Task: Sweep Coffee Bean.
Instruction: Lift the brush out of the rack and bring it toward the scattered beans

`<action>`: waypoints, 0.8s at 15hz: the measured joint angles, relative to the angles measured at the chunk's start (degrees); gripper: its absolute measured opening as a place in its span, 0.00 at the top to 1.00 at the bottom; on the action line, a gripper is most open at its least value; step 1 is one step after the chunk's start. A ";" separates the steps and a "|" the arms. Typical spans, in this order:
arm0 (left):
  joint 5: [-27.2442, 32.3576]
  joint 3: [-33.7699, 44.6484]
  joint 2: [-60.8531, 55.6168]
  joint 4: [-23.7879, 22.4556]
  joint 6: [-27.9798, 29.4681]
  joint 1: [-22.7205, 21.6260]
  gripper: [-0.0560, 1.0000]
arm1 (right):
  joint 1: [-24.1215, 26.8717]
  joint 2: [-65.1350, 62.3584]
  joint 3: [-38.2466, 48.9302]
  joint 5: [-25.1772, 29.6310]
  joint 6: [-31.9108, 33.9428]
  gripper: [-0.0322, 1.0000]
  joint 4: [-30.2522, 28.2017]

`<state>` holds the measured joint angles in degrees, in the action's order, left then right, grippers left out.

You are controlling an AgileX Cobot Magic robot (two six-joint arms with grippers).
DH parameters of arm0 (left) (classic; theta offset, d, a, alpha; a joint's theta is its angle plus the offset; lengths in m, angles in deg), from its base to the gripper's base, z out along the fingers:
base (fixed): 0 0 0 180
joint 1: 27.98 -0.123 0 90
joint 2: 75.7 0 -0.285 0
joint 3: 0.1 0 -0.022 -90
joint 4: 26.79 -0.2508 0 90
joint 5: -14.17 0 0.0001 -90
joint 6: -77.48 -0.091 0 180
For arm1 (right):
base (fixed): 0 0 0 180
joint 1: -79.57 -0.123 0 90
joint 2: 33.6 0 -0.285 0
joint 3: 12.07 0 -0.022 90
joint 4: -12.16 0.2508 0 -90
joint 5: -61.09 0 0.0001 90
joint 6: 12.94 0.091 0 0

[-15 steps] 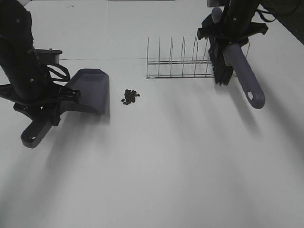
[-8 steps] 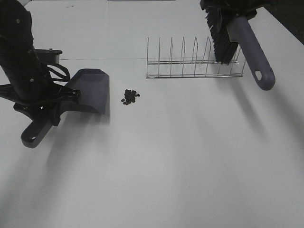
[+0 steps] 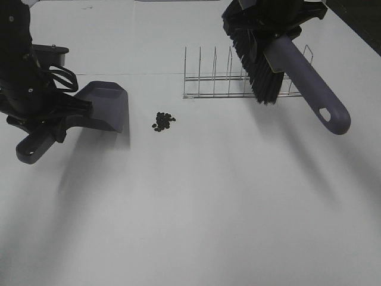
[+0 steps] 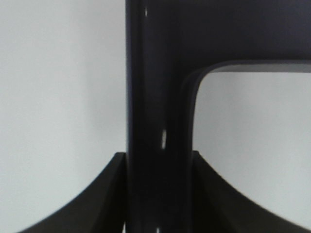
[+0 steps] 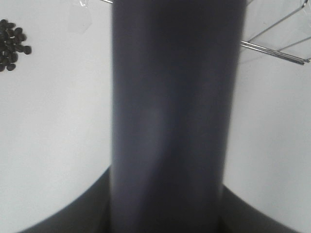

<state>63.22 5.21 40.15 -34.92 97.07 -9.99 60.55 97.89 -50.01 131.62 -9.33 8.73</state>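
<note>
A small heap of coffee beans (image 3: pixel 163 121) lies on the white table (image 3: pixel 196 202), also showing as coffee beans (image 5: pixel 12 43) at the edge of the right wrist view. Left of the heap, the purple-grey dustpan (image 3: pixel 106 106) hangs slightly off the table, its handle (image 4: pixel 158 121) clamped in my shut left gripper (image 3: pixel 52 119). My right gripper (image 3: pixel 275 27) is shut on the brush handle (image 5: pixel 170 116). The brush (image 3: pixel 309 83) hangs above the wire rack, black bristles (image 3: pixel 257 65) pointing down, to the right of the beans and well apart from them.
A wire dish rack (image 3: pixel 244 80) stands at the back, right of centre, directly under the brush bristles. A cable (image 3: pixel 59 77) loops beside the left arm. The table's dark right edge (image 3: pixel 363 30) runs past the far right corner.
The brush has swung left and higher over the rack, toward the beans. The left arm has pulled the dustpan left and slightly back, away from the beans.
</note>
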 joint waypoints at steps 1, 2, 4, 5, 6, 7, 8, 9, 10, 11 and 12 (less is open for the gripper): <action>-1.72 2.35 -1.20 -0.11 0.69 0.00 0.62 | 0.06 0.00 0.34 0.00 0.00 0.69 -0.06; -2.81 3.84 -1.72 -0.23 1.15 0.11 0.62 | 0.06 0.00 0.52 -0.06 0.00 0.69 0.11; -6.93 9.17 -2.06 -0.63 2.52 1.15 0.62 | 0.06 -0.06 1.60 -0.06 0.00 0.69 1.03; -9.68 11.80 -2.06 -0.46 3.27 2.35 0.62 | 0.06 -0.06 2.29 -0.06 0.00 0.69 1.09; -12.49 13.52 -2.06 0.00 3.72 3.84 0.62 | 0.06 -0.06 2.92 -0.06 0.00 0.69 1.09; -13.92 13.98 -1.66 0.46 4.07 4.93 0.62 | 0.06 -0.06 3.04 0.06 0.00 0.69 1.09; -14.44 13.98 -1.38 0.69 4.35 5.33 0.62 | 0.06 -0.06 3.09 0.00 0.00 0.69 1.09; -14.73 14.04 -0.86 1.49 4.76 5.56 0.62 | 0.06 -0.06 3.09 0.00 0.00 0.69 1.09; -13.41 14.04 0.57 2.18 4.93 5.56 0.62 | 0.06 -0.06 3.09 0.00 0.00 0.69 1.09; -12.38 14.04 1.32 2.41 5.21 5.50 0.62 | 0.06 -0.06 3.09 0.00 0.00 0.69 1.09; -11.86 14.04 1.66 2.98 5.73 5.33 0.62 | 0.06 -0.06 3.09 0.00 0.00 0.69 1.09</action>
<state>51.36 19.25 41.81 -31.94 102.80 -4.66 60.60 97.83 -46.92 131.62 -9.33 9.81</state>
